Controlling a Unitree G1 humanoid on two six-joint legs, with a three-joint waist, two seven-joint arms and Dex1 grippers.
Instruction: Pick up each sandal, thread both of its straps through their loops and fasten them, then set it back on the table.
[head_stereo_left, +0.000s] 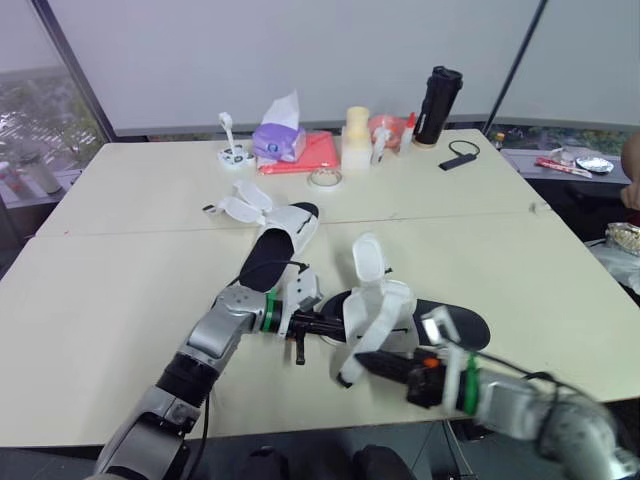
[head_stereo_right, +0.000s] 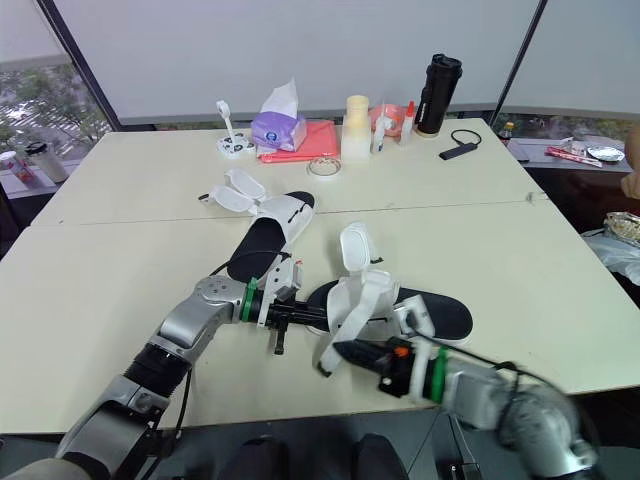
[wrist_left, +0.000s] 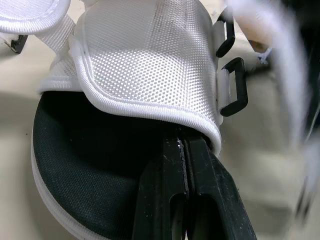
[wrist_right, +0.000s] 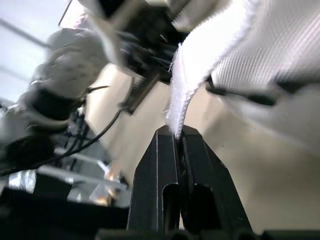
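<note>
Your left gripper (head_stereo_left: 330, 327) is tucked shut under the sandal's upper to brace it, while your right gripper (head_stereo_left: 362, 364) pinches the strap (head_stereo_left: 372, 335), apparently for threading.

Sandal (wrist_left: 145, 55) upper is showing woven mesh cloth; footbed (wrist_left: 90, 155) is presenting matt fabric; loops (wrist_left: 234, 87) are showing smooth glossy plastic

table (head_stereo_left: 120, 260) far side: purple tissue box (head_stereo_left: 279, 141) | red sheet (head_stereo_left: 320, 153) | tape roll (head_stereo_left: 324, 178) | black flask (head_stereo_left: 438, 105)

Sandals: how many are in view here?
2. The far sandal lies mid-table, straps open; the near sandal is held by the left end effector and right end effector.
</note>
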